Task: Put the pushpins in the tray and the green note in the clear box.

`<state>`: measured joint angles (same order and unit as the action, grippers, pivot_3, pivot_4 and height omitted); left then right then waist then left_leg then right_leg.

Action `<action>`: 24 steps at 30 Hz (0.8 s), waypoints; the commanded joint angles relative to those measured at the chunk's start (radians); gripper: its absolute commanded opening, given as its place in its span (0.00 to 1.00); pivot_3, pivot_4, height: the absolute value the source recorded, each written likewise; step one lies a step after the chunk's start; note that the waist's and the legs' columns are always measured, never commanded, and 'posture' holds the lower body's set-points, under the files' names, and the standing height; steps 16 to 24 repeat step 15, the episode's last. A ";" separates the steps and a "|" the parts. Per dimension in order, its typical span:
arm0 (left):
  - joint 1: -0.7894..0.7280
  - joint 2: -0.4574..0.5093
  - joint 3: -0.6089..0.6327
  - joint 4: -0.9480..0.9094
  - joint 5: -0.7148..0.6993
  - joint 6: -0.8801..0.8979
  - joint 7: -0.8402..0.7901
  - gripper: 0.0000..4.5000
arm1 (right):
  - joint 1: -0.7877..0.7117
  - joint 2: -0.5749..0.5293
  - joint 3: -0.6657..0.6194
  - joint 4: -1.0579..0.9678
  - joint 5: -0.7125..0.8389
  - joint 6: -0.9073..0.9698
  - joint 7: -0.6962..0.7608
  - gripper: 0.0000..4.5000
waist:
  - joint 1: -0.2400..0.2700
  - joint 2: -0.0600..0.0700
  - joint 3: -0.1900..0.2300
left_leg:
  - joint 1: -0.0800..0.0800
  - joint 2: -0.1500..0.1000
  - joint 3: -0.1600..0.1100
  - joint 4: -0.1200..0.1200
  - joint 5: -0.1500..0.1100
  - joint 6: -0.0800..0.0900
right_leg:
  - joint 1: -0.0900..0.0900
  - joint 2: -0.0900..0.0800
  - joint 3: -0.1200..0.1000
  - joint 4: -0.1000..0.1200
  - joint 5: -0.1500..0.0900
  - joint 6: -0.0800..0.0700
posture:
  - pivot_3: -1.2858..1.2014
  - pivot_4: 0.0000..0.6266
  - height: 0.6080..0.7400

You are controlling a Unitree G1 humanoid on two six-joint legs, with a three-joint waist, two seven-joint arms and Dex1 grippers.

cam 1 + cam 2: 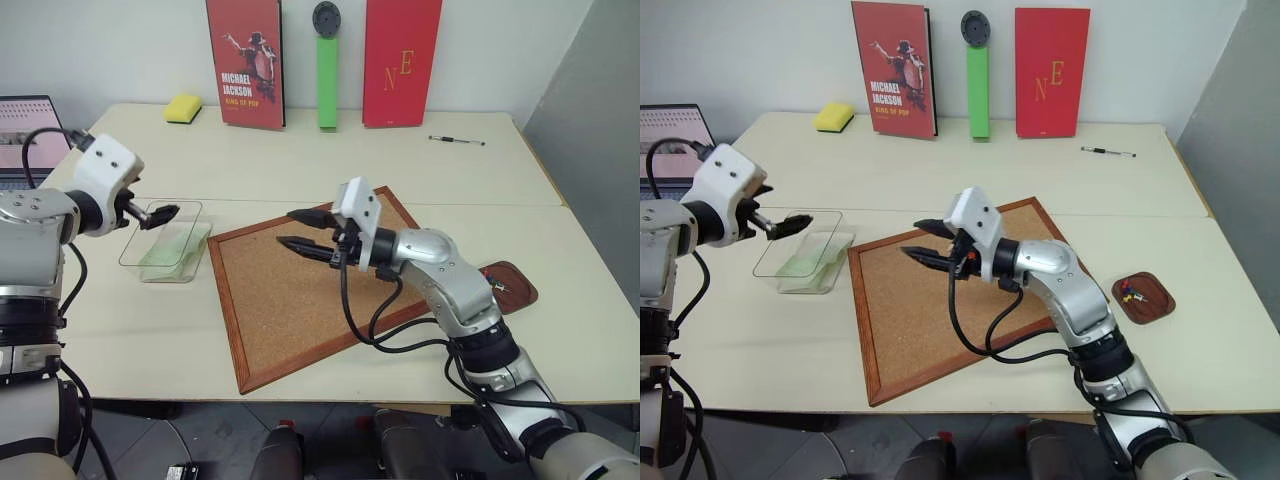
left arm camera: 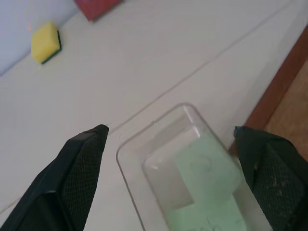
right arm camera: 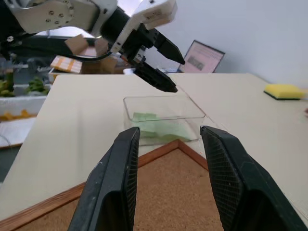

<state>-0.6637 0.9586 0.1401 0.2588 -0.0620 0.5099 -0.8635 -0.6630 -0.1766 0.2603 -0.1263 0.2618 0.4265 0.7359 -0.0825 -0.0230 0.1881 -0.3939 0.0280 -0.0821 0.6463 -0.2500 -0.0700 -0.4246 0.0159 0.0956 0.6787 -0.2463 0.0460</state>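
The scene is evenly and brightly lit by soft, diffuse light from above. Only faint, short shadows are cast on the pale cream worktop (image 1: 300,160), beneath the black-fingered right gripper (image 1: 300,230) and along the wood-framed cork board (image 1: 300,300). Mild glare is seen on the rim of the shallow transparent plastic box (image 1: 170,245). The head views are sharp throughout. In the left wrist view, the left gripper's fingers (image 2: 77,178) are softly blurred in the foreground, and the yellow sponge (image 2: 45,42) at the upper left is slightly defocused.
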 commanded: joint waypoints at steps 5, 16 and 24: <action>0.117 -0.106 0.005 -0.208 -0.101 -0.099 -0.025 0.99 | 0.220 -0.112 -0.191 -0.231 0.034 0.123 -0.140 0.47 | 0.011 0.000 0.000 | 0.000 0.000 0.000 0.000 0.000 0.000 | 0.000 -0.001 0.000 0.000 0.000 0.000 | 0.52 0.24 1.00; 0.128 -0.290 -0.049 -0.223 -0.167 -0.152 -0.016 0.99 | 0.410 -0.182 -0.247 -0.368 0.015 0.132 -0.216 0.47 | -0.002 -0.001 0.000 | 0.006 0.000 0.003 0.000 0.000 0.000 | 0.003 0.001 0.004 0.000 0.000 0.000 | 0.52 0.24 1.00; 0.128 -0.290 -0.049 -0.223 -0.167 -0.152 -0.016 0.99 | 0.410 -0.182 -0.247 -0.368 0.015 0.132 -0.216 0.47 | -0.002 -0.001 0.000 | 0.006 0.000 0.003 0.000 0.000 0.000 | 0.003 0.001 0.004 0.000 0.000 0.000 | 0.52 0.24 1.00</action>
